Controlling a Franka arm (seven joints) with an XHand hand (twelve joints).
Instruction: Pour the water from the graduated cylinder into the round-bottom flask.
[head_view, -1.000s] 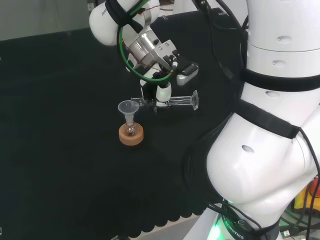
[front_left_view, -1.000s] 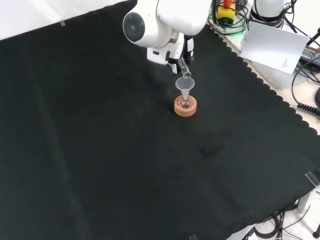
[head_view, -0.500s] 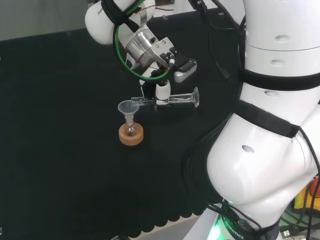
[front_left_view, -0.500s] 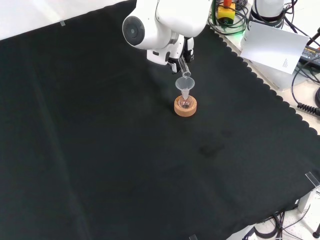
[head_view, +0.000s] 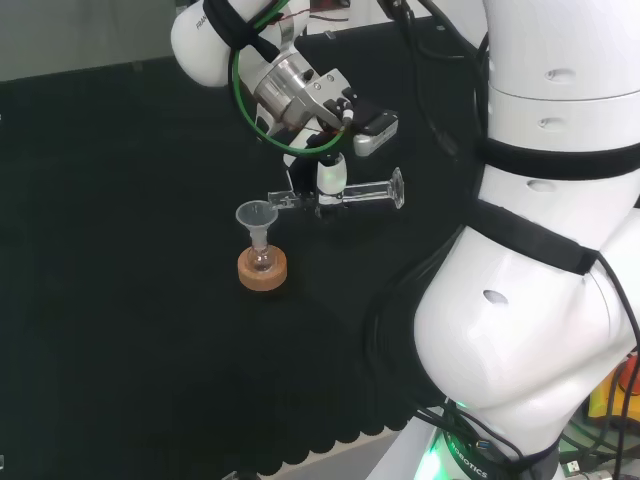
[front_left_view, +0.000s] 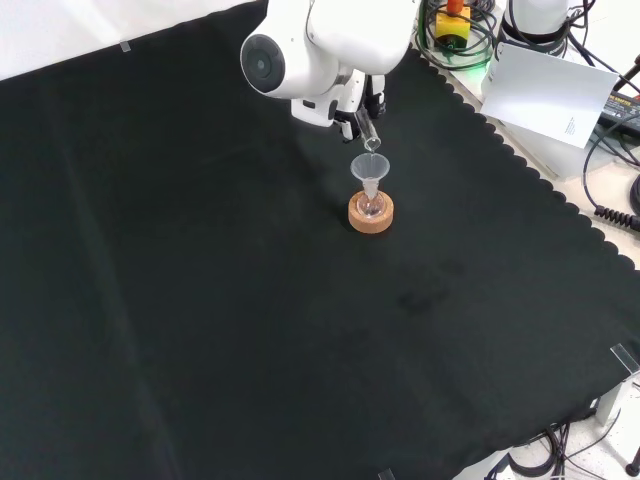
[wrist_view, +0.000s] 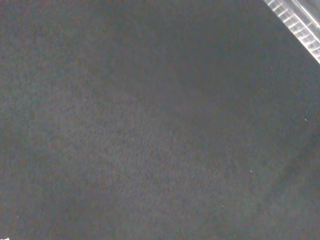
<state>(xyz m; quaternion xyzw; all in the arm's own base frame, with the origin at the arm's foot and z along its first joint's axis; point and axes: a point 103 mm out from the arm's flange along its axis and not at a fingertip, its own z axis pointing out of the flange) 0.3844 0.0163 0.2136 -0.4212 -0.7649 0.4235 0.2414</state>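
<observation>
A clear graduated cylinder (head_view: 352, 194) lies nearly level in the air, my hand (head_view: 328, 178) shut on its middle. In the head view its mouth points left, just right of and above a clear funnel (head_view: 256, 216), and its foot points right. The funnel stands in a small round-bottom flask (head_view: 262, 259) on a cork ring (head_view: 262, 270). In the front view the cylinder's mouth (front_left_view: 371, 143) hangs just above the funnel (front_left_view: 369, 168), with the flask (front_left_view: 371, 205) and cork ring (front_left_view: 371, 213) below. My hand (front_left_view: 356, 103) is partly hidden behind the arm's white link.
The arm's big white links (head_view: 545, 250) stand at the head view's right. Black cloth (wrist_view: 150, 130) covers the bench; its scalloped edge (front_left_view: 520, 170) runs along the right in the front view, with a white sheet (front_left_view: 548, 92) and cables beyond it.
My hand has lifted a little and shifted right in the head view, carrying the cylinder with it. The cylinder's mouth now sits slightly farther from the funnel. Flask and funnel have not moved.
</observation>
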